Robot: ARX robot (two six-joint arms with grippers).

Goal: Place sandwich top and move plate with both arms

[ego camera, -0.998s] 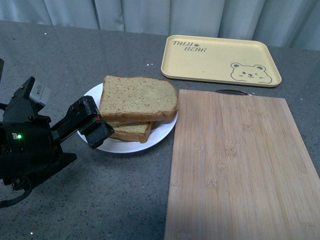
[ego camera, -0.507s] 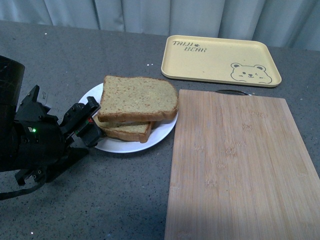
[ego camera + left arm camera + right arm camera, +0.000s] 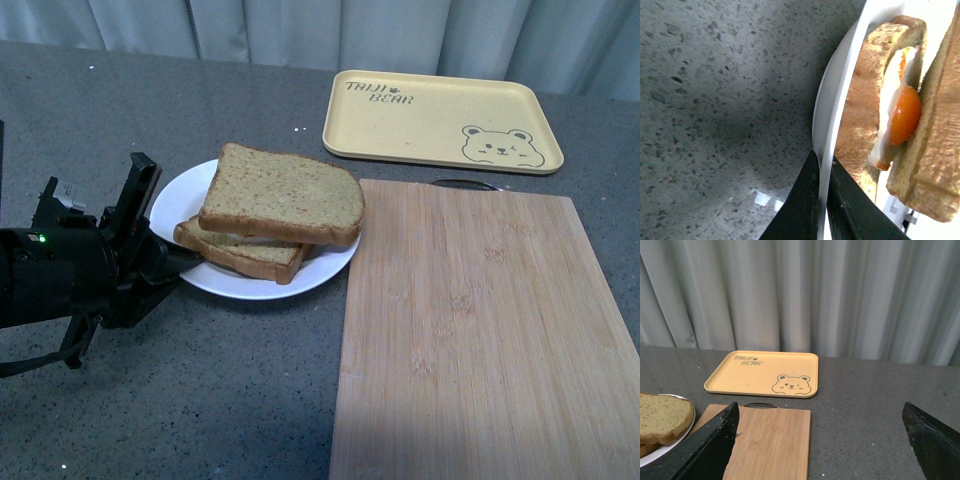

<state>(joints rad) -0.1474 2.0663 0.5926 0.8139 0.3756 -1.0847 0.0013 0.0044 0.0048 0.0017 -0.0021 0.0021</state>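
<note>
Bread is stacked on the plate (image 3: 183, 192): the top slice (image 3: 285, 192) lies speckled face up, skewed over the lower slice (image 3: 245, 257), whose corner juts out toward the robot. From the left wrist view, a fried egg (image 3: 903, 114) with an orange yolk is sandwiched between the two slices, its white hanging out at the edge.

The plate rests on the grey speckled surface (image 3: 200, 400), just left of the wooden board (image 3: 480, 330), its right rim touching or very nearly touching the board's edge. The beige bear tray (image 3: 440, 120) lies behind the board, apart from the plate.

The left hand (image 3: 172, 258) is at the plate's left rim. The wrist view shows its two dark fingers (image 3: 800, 210) pinched together on the white rim (image 3: 840, 75), one on each side, so it is clenched on the plate. Whether the rim is raised off the surface I cannot tell.

The right hand (image 3: 825, 440) is out of the front view. Its own camera shows its fingers spread wide, grasping nothing, held above the surface well short of the board's far end and facing the tray and the grey curtain (image 3: 790, 290).
</note>
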